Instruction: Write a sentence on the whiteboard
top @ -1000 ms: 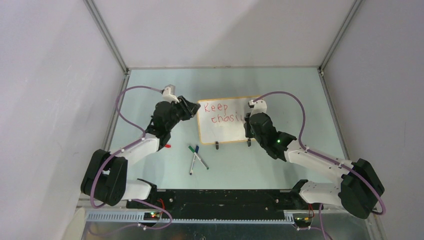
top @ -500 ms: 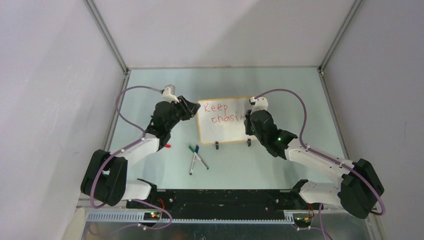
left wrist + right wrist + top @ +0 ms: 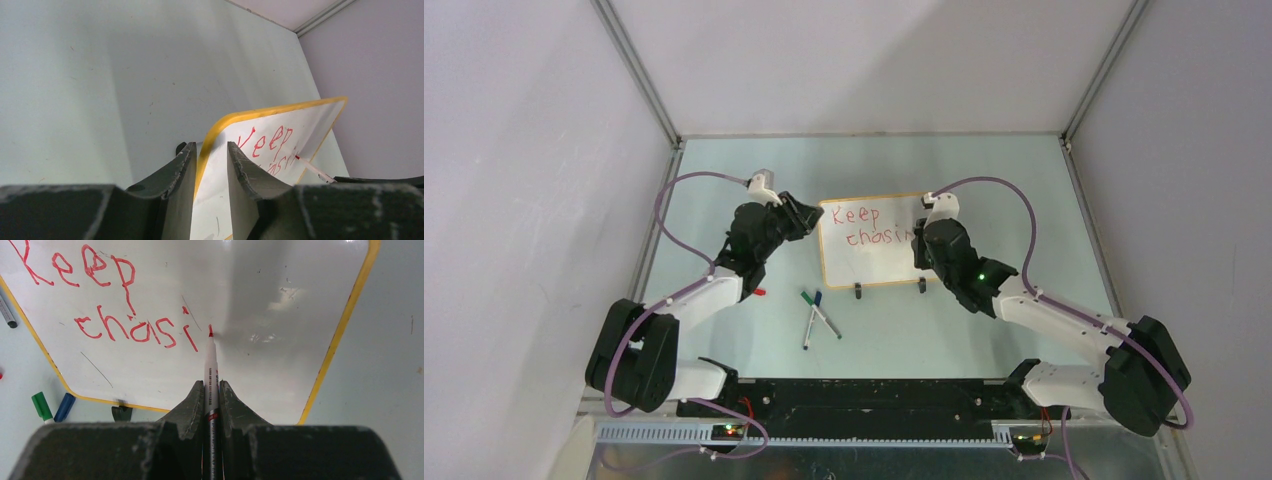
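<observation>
The left gripper [image 3: 207, 147] reaches in from the left side of the worktop [image 3: 1024, 200]. Its jaws stand part way open and pinch the left edge of the whiteboard [image 3: 879, 265], with the yellow frame between the two fingers. Toward the near edge, just in front of the board's left corner, lie two spare markers [image 3: 819, 315], one green-capped and one blue-capped, crossed and clear of the work. The whiteboard sits tilted on its black clip feet around the middle of the worktop. The sentence [image 3: 100, 300] so far reads "Keep" on the first line and "chasi" on the second, in red. On the right, the right gripper [image 3: 211, 385] is closed tight on a red marker [image 3: 210, 360], whose tip touches the board just after the "i".

The step in hand looks like the "n" of "chasing". To do it well, the left grip should hold the board firm so it does not rock under pressure. The marker needs light, even contact and short strokes that match the height of the neighbouring letters. Room must be left for the "g" before the right frame, and a third line for "dreams" below.
</observation>
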Action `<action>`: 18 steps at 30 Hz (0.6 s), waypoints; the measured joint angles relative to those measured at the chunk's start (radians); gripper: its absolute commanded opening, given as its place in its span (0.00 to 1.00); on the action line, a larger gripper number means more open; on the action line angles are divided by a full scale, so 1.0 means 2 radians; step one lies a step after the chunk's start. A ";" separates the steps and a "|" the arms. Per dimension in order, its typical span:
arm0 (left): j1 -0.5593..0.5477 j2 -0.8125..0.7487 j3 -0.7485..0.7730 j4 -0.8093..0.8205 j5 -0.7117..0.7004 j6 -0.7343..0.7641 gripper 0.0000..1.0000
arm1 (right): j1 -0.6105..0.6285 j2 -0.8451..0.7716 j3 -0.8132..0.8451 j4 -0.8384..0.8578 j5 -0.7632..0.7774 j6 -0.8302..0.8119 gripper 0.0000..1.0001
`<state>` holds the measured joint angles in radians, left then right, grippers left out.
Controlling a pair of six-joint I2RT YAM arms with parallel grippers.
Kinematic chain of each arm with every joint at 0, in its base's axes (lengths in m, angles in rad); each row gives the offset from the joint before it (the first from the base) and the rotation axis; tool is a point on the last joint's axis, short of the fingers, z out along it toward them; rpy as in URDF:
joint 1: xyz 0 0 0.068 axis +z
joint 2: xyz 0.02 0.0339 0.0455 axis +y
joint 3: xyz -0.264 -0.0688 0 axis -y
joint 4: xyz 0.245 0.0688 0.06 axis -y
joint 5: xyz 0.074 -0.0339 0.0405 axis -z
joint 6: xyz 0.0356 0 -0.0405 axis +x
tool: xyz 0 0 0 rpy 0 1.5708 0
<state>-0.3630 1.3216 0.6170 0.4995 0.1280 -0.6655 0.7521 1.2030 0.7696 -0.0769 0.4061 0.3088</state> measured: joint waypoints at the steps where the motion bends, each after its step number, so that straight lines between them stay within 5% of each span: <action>1: 0.000 0.000 0.000 0.000 -0.002 0.000 0.33 | 0.000 0.001 0.001 0.000 0.000 0.000 0.00; 18: 0.000 0.000 0.000 0.000 -0.010 0.000 0.31 | -0.004 0.002 0.004 0.000 0.005 0.002 0.00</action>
<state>-0.3630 1.3212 0.6170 0.4988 0.1078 -0.6655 0.7433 1.2064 0.7769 -0.0776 0.4152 0.3130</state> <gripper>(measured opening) 0.316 0.152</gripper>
